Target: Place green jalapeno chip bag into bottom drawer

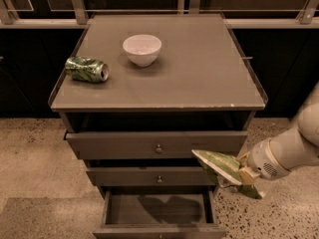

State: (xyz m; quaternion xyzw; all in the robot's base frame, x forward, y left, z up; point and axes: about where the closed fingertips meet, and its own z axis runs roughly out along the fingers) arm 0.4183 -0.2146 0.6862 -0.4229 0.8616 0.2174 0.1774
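I see my gripper [247, 176] clamped on the chip bag [219, 164], which sticks out leftward from it, over the right side of the open bottom drawer [124, 210].

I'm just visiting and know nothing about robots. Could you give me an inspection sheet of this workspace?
Surface: grey cabinet top, two items on it.
Job's things: green jalapeno chip bag held in the air; bottom drawer pulled open.
Clutter: crushed green can on its side; white bowl upright, apart from it.
End effector: lower right, above the bottom drawer's right corner, gripping the bag.
Cables: nothing seen.
Surroundings: speckled floor; metal rails behind.
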